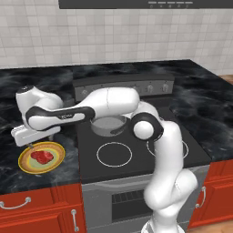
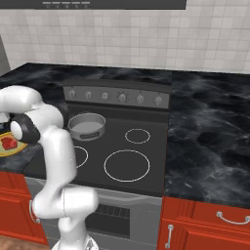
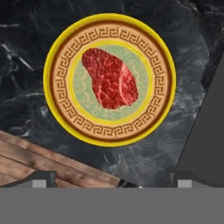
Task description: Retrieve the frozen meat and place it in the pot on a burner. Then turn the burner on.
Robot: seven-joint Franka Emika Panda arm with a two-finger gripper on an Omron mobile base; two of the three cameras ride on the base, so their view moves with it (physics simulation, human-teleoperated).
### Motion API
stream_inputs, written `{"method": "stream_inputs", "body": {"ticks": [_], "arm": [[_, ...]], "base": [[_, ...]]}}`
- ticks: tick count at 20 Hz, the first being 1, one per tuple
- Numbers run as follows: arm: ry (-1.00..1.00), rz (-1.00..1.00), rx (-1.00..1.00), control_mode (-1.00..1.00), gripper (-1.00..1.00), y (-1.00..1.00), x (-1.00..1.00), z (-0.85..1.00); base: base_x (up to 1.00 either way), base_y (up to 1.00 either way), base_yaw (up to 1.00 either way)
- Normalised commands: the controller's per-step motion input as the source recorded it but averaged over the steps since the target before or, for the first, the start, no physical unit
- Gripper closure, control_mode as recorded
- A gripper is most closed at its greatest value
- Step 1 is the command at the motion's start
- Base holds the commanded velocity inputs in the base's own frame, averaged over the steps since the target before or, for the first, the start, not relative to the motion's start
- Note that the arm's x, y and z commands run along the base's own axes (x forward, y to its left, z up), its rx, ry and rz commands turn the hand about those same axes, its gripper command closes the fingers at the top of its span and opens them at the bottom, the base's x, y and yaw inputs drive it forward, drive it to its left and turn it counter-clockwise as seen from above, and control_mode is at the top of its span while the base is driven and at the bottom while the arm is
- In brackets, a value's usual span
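Note:
The frozen meat (image 3: 110, 78), a lumpy red chunk, lies in the middle of a yellow-rimmed patterned plate (image 3: 57, 109) on the dark marble counter left of the stove. It also appears as the meat (image 1: 42, 156) and the meat (image 2: 8, 143) in the base views. My gripper (image 1: 30, 145) hangs just above the plate's far-left edge, open with nothing between its fingers; in the hand view the gripper (image 3: 113, 178) has its tips spread wide, below the plate. The grey pot (image 2: 87, 126) stands on the cooktop's back-left burner and hides it. My arm partly covers the pot (image 1: 108, 125).
White-ringed zones (image 2: 126, 165) mark the black cooktop in front of and right of the pot. A row of knobs (image 2: 122, 97) lines the stove's back panel. Red cabinets (image 1: 36, 209) sit below the counter (image 1: 13, 154). The oven handle (image 2: 112, 197) runs along the stove front.

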Motion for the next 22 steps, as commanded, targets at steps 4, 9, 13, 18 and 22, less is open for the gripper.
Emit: {"method": "stream_inputs", "body": {"ticks": [4, 9, 13, 18, 22], "arm": [[0.00, 0.00, -0.03, -1.00, -1.00, 0.00, 0.04, -0.10], [0.00, 0.00, -0.05, -1.00, -1.00, 0.10, 0.24, -0.04], [0.00, 0.00, -0.04, -1.00, -1.00, 0.03, 0.26, -0.07], [-0.01, 0.00, -0.02, -1.00, -1.00, 0.00, 0.18, -0.10], [0.00, 0.00, -0.02, -1.00, -1.00, 0.03, 0.25, -0.07]], "base": [[0.00, 0.00, 0.00], [0.00, 0.00, 0.00], [0.00, 0.00, 0.00], [0.00, 0.00, 0.00], [0.00, 0.00, 0.00]]}}
